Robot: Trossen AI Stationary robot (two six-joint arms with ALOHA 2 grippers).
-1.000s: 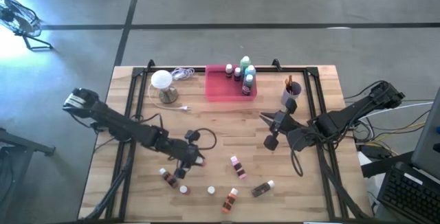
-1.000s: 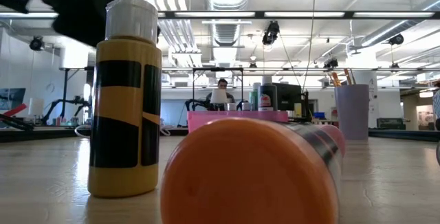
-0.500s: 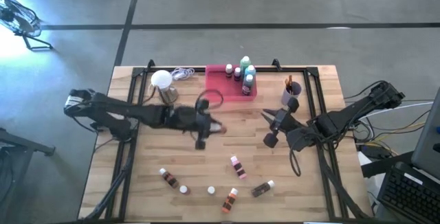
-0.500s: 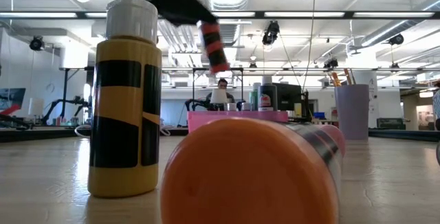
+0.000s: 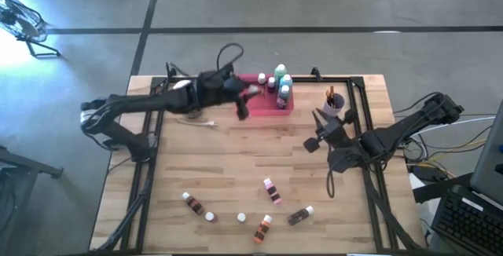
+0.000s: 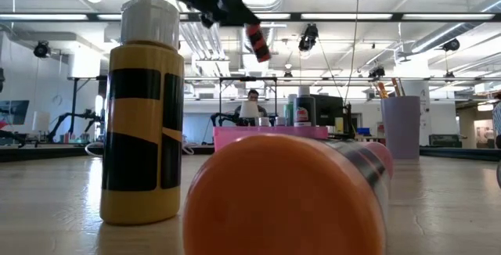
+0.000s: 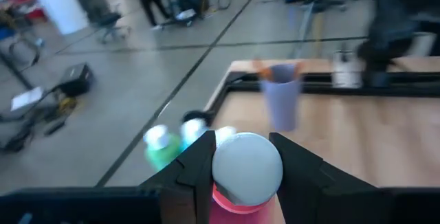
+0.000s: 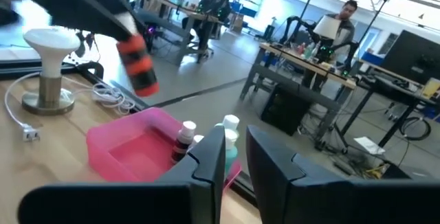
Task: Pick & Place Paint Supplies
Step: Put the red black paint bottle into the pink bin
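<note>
I see a red bottle (image 6: pixel 257 42) with dark bands and a white cap clamped in my left gripper (image 5: pixel 242 93), held in the air over the near edge of the pink tray (image 5: pixel 253 105). In the left wrist view its cap (image 7: pixel 247 168) sits between the two fingers (image 7: pixel 194 167). Several bottles (image 5: pixel 280 85) stand in the tray's right end. My right gripper (image 5: pixel 317 129) hangs above the table (image 5: pixel 236 170) below a lilac cup (image 5: pixel 331 107) of brushes, its fingers (image 8: pixel 210 157) narrow with a slim gap and nothing between them. More small bottles (image 5: pixel 271 191) lie along the front of the table. A white lamp (image 8: pixel 50 67) with a cord stands left of the tray.
</note>
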